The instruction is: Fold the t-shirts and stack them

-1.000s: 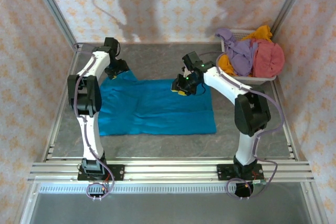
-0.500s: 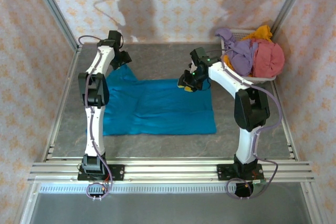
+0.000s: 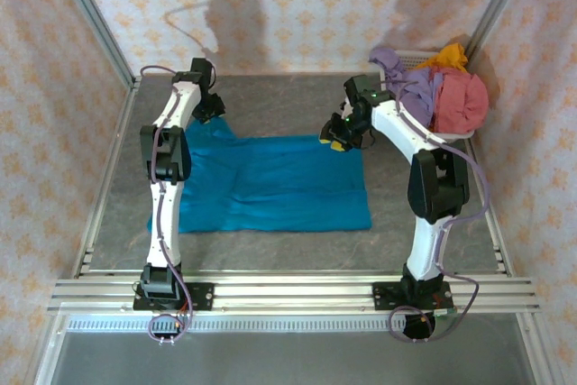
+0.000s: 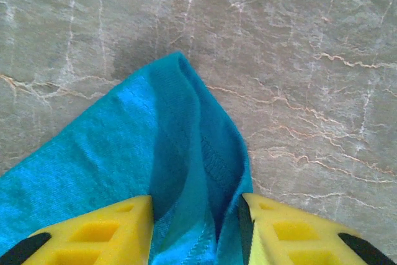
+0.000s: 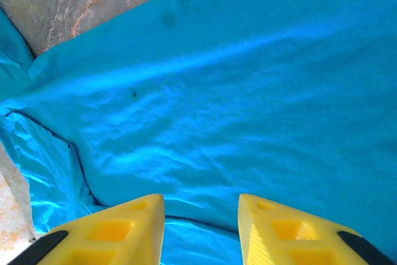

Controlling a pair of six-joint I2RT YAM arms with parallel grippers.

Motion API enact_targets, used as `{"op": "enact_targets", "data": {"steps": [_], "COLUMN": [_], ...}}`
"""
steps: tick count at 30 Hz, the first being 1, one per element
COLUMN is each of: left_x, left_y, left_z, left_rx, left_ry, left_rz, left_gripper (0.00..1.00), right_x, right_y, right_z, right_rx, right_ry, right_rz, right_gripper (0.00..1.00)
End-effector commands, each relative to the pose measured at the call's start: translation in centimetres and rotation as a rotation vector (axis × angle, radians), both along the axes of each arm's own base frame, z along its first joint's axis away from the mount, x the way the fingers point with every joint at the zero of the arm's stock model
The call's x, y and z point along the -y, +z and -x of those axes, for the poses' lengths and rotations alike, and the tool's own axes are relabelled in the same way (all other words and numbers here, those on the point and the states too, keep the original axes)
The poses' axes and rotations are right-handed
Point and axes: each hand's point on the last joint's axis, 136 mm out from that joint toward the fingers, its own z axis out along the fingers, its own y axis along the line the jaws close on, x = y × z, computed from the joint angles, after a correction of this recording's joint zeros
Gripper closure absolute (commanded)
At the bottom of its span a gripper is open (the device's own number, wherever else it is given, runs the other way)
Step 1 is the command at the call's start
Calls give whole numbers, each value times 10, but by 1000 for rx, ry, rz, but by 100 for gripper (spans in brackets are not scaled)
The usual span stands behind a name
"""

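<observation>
A teal t-shirt (image 3: 270, 187) lies spread flat on the grey table. My left gripper (image 3: 209, 112) is at its far left corner. In the left wrist view a raised fold of the teal cloth (image 4: 186, 153) fills the gap between the yellow fingers (image 4: 111, 228), touching both, and that gripper (image 4: 195, 200) is still closing on it. My right gripper (image 3: 337, 139) is at the shirt's far right corner. Its jaws (image 5: 201, 197) stand apart above the flat teal cloth (image 5: 217, 91), with a cloth edge running under them and nothing pinched.
A white basket (image 3: 442, 135) at the back right holds a lavender t-shirt (image 3: 410, 87), an orange-yellow one (image 3: 446, 56) and a dusty red one (image 3: 460, 101). Bare table (image 3: 270, 101) lies beyond the teal shirt. Metal frame rails run along the table's sides.
My left arm reached farther back to the shirt's far left corner and its jaws closed in on the cloth. My right gripper slid right along the far edge toward the corner.
</observation>
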Motion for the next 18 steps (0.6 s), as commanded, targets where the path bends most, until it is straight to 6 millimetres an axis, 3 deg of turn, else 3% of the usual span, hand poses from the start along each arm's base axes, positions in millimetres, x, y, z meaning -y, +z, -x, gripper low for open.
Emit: {"op": "enact_targets", "data": {"steps": [1,8,12,14,16,18], "left_x": [4,5,5,4,5,5], "left_y": [-19,-12,-3,2,7,9], "left_z": [5,7,11,12,12,12], "left_rx": [-43,-30,-27,-22,-14,-10], "left_ry": [-14,-17,-29,-35,-40,-38], "left_rz": [7,14,5,1,4,8], "left_gripper": [63,87,90,88,69,61], "right_x": [9,47,58,66,69,70], "right_y": [4,-14,-24,-27,-30,-32], "right_z": [-5,-34,-50,-56,-62,-65], "right_rx": [19,53,48,46,39,32], "right_ry": [12,-31,-25,-24,-26,-29], "right_rz": [51,326,420,462,460,442], "right_gripper": [63,60,59,58,58,58]}}
